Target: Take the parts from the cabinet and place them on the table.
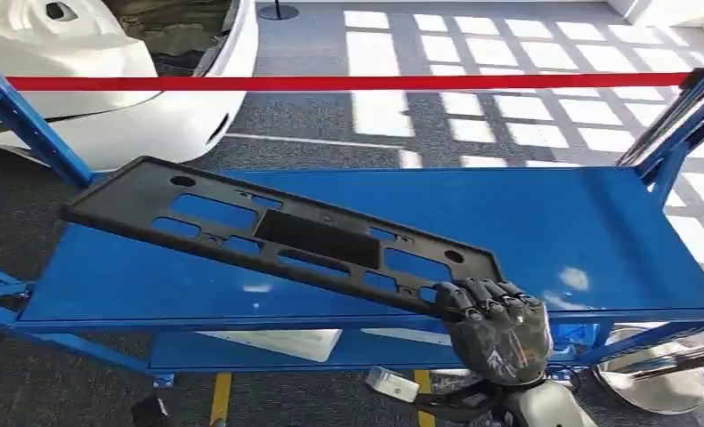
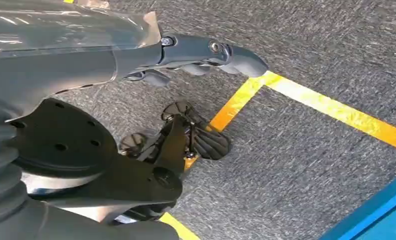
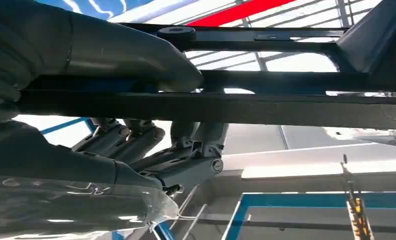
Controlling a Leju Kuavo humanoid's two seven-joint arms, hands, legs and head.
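Item: black slotted panel [image 1: 277, 233], long and flat, over the blue worktop [image 1: 579, 240], tilted, its far-left end raised.
Right hand [image 1: 495, 327]: clamped on the panel's near-right end, fingers [image 1: 481, 294] over the top edge, thumb [image 3: 135, 55] on the opposite face.
Left hand [image 2: 206, 55]: hanging above grey carpet [image 2: 326, 45] with yellow tape [image 2: 336, 111], fingers loosely apart, holding nothing.
Far side: red barrier tape [image 1: 348, 83], white car body [image 1: 108, 80].

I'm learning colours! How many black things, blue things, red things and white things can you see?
Black: 1, the plate part in the right hand
Blue: 1, the table
Red: 1, the barrier tape
White: at least 2, the car body and a thing on the lower shelf
Total: at least 5
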